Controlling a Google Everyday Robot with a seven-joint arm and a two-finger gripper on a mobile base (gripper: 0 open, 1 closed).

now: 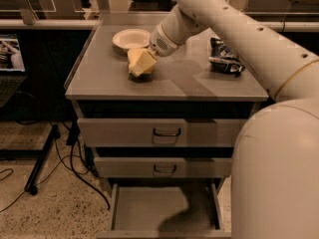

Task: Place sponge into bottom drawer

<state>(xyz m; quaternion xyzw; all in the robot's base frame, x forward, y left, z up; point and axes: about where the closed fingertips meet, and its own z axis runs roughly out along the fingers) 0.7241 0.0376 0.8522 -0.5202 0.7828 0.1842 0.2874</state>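
The pale yellow sponge [140, 66] sits tilted on the grey cabinet top [104, 78], just in front of the white bowl [130, 38], with a dark shadow under it. My gripper [143, 59] comes in from the upper right at the end of the white arm and is shut on the sponge, holding it at the tabletop. The bottom drawer [149, 208] is pulled open below, showing a plain grey floor with the arm's shadow on it.
A dark snack packet [224, 59] lies on the right of the cabinet top. Two upper drawers [167, 132] with dark loop handles are closed. Cables and a black stand leg [42, 156] lie on the floor at left. My white body fills the lower right.
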